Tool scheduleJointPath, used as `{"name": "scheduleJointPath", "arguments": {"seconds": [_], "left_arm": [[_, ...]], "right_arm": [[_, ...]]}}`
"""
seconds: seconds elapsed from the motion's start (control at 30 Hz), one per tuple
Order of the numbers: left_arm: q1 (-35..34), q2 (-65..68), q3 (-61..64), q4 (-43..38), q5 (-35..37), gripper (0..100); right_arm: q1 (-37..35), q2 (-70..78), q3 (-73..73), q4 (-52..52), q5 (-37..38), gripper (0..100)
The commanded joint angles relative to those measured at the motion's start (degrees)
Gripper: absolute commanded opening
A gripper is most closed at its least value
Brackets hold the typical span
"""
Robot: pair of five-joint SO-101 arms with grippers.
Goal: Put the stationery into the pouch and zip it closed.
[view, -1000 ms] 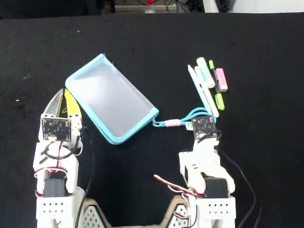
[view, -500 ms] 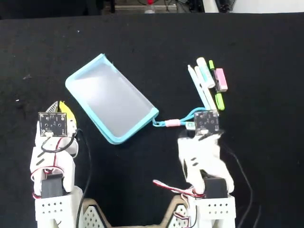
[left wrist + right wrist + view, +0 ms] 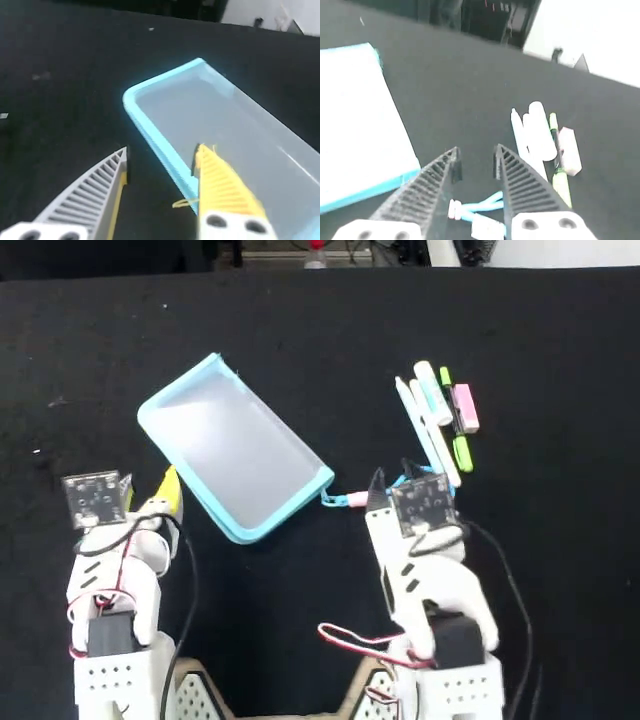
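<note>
the right gripper [image 3: 476, 152] is being held with its 2 black ribbed jaws a little apart and clamped on nothing. just beneath those jaws, the light blue zip cord with a pink bead [image 3: 470, 212] is lying on the black table [image 3: 300, 330], running off toward the pouch's corner.

the stationery [image 3: 440, 410] is lying loose just ahead of the right jaws, slightly toward the side away from the pouch. it is made up of slim white pens [image 3: 425, 425], 1 green highlighter [image 3: 462, 452] and 1 pink eraser block [image 3: 466, 408]. its long axis is running almost straight away from the jaws, so the jaws are being pointed along the pens rather than across them. by judgement, little or no wrist turn is being called for before a pen can be pinched across its width.

the translucent rectangular pouch with a light blue rim [image 3: 235, 460] is lying flat and slantwise. 1 long edge is lying just ahead of the left gripper [image 3: 160, 152], whose white and yellow jaws are being held wide apart and empty. whether the zip is open cannot be told. the right arm is being judged nearer the stationery, the left nearer the pouch.
</note>
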Motion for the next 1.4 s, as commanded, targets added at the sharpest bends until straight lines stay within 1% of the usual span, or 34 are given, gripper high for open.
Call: {"name": "scheduleJointPath", "arguments": {"seconds": [0.0,0.1,0.27,0.4,0.57,0.7,0.93,1.07,1.13,1.27,1.37], "left_arm": [[-2.8,-0.2,-1.1,-0.8,2.2,23],[-3.5,-0.2,0.9,-4.0,2.2,23],[-3.6,-0.2,1.1,-4.4,2.1,23],[-3.1,0.3,1.1,-4.3,-1.2,23],[-3.1,0.4,1.1,-4.3,-1.5,23],[-3.1,0.4,1.1,-4.3,-1.7,23],[-3.1,0.4,1.1,-4.3,-1.7,23],[-3.1,0.4,1.1,-4.3,-1.8,23],[-3.1,0.4,1.1,-4.3,-1.8,23],[-3.1,0.4,1.1,-4.3,-1.8,23],[-3.1,0.4,1.1,-4.3,-1.8,23]], "right_arm": [[-1.1,-1.8,-15.2,7.9,0.4,12.0],[-1.1,-1.7,-22.9,13.6,0.6,12.2],[-1.2,2.1,-30.2,20.0,0.8,12.3],[-3.9,14.8,-32.4,20.6,2.9,12.3],[-4.7,36.4,-36.1,20.1,4.2,12.3],[-4.7,47.4,-37.7,19.3,6.2,12.3],[-4.8,60.4,-37.8,15.5,18.6,12.3],[-4.9,68.4,-37.6,9.6,22.3,12.4],[-4.9,72.3,-37.8,8.2,25.7,12.9],[-6.2,79.3,-38.8,6.7,34.2,22.4],[-7.3,83.9,-40.3,5.7,38.9,24.3]]}}
